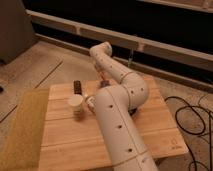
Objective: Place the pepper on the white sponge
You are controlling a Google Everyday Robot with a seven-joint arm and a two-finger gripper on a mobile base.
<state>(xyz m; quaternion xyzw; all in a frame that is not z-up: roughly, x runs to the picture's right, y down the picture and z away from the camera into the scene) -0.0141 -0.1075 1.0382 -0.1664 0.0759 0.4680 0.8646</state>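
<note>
1. The white perforated arm [117, 117] rose from the bottom centre of the frame, bent at an elbow right of centre, and reached back toward the upper middle.
2. The pincer [103, 77] hung below the arm's far end, just above the far edge of the wooden desk [65, 135], near the middle of the frame. Whether it was spread or pressed together could not be told.
3. A small reddish patch showed at the pincer, possibly the pepper [104, 81]; whether it was being pinched or simply lay on the desk beneath was unclear.
4. Left of centre stood a white cup-like object [76, 103], and a small dark block [77, 86] lay just behind it, toward the upper left of the desk.
5. No white sponge could be made out with certainty; part of the desk was hidden behind the arm.
6. Judged from this, the step in hand was the pickup or early carry of the pepper.
7. The next move would call for locating the sponge, bringing the pincer over it, and lowering before release.
</note>
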